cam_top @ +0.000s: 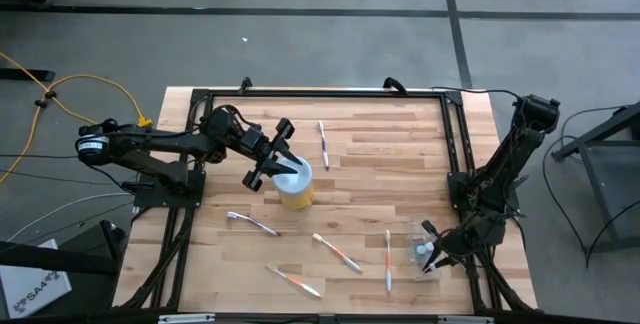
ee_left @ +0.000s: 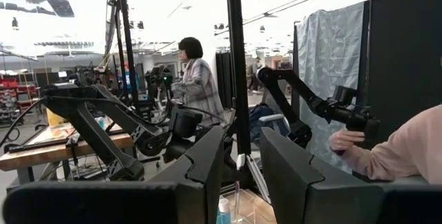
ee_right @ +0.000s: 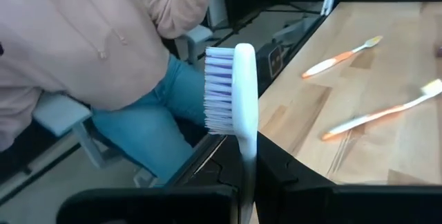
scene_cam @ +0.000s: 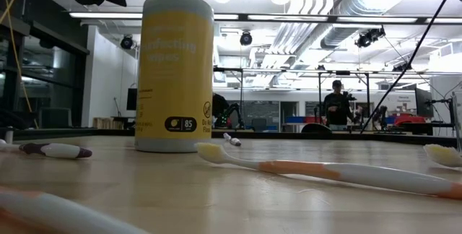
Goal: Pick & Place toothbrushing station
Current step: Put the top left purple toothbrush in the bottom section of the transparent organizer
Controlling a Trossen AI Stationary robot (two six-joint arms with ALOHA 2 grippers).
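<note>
A robotics lab or workshop, open-plan and industrial. Bare grey concrete floor (cam_top: 320, 49) around a wooden worktop (cam_top: 380, 154) framed in black rails. Exposed silver ducting (scene_cam: 361, 17) and strip lights overhead. More robot arms (ee_left: 311, 103) on stands beyond the worktop's edge, benches cluttered with gear, a yellow cable (cam_top: 60, 89) trailing over the floor. People (ee_left: 197, 82) standing and seated among the rigs.

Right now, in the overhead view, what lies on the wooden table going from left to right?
Left gripper → yellow wipes canister with white lid → white toothbrush at the far side → orange-and-white toothbrush lying straight → clear plastic holder cup → right gripper.
</note>
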